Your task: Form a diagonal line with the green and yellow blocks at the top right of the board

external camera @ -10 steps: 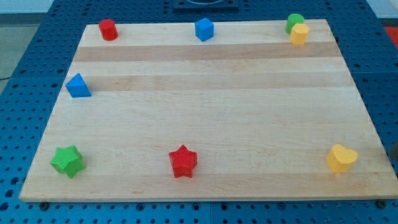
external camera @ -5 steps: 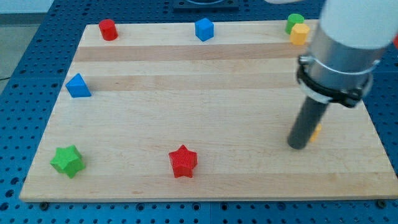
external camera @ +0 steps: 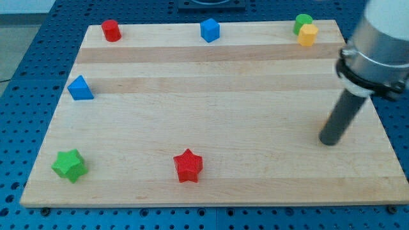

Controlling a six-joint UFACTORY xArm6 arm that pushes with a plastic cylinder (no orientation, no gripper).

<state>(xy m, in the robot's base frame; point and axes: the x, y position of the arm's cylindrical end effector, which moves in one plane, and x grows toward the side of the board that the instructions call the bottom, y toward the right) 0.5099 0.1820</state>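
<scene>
One shift: my tip (external camera: 330, 140) now farther right, yellow heart hidden.

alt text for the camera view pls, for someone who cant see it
A dark rod comes down from the view's right, my tip resting on a wooden board, well below a green block and yellow block touching at the top right corner. Other blocks: red cylinder, blue block, blue triangle, green star, red star.

Bright, even light, no glare
The board (external camera: 211, 121) is sharp throughout, shadows under blocks faint; the arm (external camera: 377, 45) at the view's right is softly blurred, my tip (external camera: 328, 140) casting little shadow
</scene>
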